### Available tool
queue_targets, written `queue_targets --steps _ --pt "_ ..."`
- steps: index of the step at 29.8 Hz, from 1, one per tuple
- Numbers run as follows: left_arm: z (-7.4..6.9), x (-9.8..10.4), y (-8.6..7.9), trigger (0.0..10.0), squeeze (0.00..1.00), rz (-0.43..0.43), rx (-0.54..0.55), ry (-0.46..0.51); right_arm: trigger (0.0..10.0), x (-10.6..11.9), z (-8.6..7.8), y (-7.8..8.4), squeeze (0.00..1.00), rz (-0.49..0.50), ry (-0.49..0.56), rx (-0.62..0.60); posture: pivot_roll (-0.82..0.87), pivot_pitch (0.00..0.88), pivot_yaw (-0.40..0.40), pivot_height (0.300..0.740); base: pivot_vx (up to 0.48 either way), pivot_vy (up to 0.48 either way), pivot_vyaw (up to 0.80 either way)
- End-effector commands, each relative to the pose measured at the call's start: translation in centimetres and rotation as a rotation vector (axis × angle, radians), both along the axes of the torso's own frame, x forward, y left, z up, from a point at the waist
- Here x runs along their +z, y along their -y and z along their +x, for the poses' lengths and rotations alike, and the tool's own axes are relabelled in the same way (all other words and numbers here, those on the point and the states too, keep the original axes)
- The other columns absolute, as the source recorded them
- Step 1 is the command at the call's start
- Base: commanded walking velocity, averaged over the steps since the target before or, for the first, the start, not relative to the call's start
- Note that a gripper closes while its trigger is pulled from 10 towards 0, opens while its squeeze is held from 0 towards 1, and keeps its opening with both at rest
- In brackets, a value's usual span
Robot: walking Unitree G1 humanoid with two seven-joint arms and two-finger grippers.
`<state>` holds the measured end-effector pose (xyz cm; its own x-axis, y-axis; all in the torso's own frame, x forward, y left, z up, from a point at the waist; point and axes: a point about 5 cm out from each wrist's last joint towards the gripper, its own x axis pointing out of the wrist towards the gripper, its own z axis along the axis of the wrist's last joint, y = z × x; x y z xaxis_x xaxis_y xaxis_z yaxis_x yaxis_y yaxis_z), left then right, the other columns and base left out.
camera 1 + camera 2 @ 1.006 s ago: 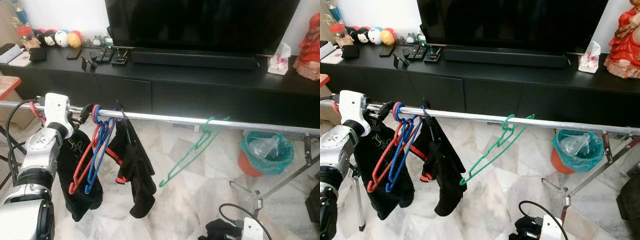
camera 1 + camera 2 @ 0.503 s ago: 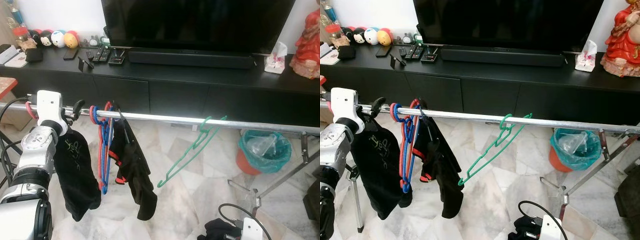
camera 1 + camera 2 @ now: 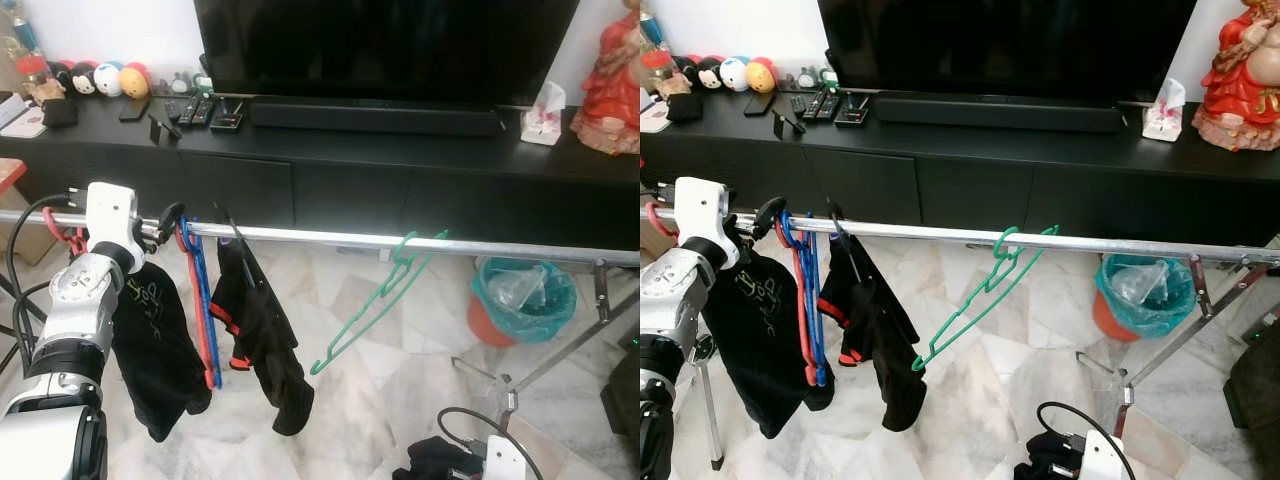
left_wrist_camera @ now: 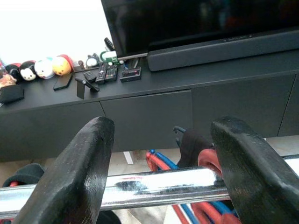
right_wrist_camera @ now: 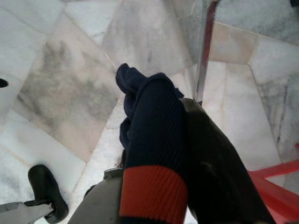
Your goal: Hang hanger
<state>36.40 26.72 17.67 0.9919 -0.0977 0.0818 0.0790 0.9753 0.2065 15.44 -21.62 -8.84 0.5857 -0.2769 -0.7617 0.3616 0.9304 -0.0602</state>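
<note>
Left eye view: a silver rail (image 3: 330, 238) crosses the frame from 9 to 3 o'clock in front of a black TV cabinet (image 3: 400, 170). The left gripper (image 3: 165, 222) is raised to the rail at about 9 o'clock, its black fingers (image 3: 170, 213) spread apart along the bar, both crossing it, with nothing clamped between them. Just beside it, on its 3 o'clock side, the red hanger (image 3: 200, 330) and blue hanger (image 3: 207, 310) hang together from the rail, hooks over the bar, bodies straight down, close to the fingertips; whether they touch cannot be told. A black printed garment (image 3: 155, 350) hangs below the gripper, a black-and-red garment (image 3: 260, 340) hangs past the hangers, and a green hanger (image 3: 375, 305) hangs tilted near the rail's middle, well apart. A teal bin (image 3: 520, 300) stands on the marble floor at 4 o'clock.

Right eye view: the same layout, with the red and blue hangers between the gripper and the black-and-red garment.

Left wrist view: two wide-open fingers both reach across the chrome bar, spaced along it; red and blue hooks loop the bar beside one finger.

Right wrist view: the right gripper (image 5: 154, 154) is covered by a dark knit cloth (image 5: 154, 135) with an orange band, above the floor; its opening cannot be told
</note>
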Motion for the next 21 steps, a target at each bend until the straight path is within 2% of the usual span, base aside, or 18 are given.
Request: queue_targets --steps 1,12,21 --pt "-0.17 -0.14 -0.27 10.0 0.0 0.007 0.0 -0.016 10.0 -0.08 -0.14 -0.16 0.0 0.003 -0.001 -0.002 0.05 0.047 0.032 0.74 0.0 0.0 0.0" --pt "-0.25 -0.33 -0.47 10.0 0.0 0.017 0.019 -0.029 10.0 -0.08 -0.11 -0.24 0.0 0.004 -0.001 -0.003 0.05 0.047 0.035 0.74 0.0 0.0 0.0" --pt "-0.3 -0.35 -1.22 10.0 0.0 0.067 0.091 -0.04 10.0 -0.09 -0.16 -0.2 0.0 0.004 -0.002 -0.002 0.05 0.047 0.033 0.74 0.0 0.0 0.0"
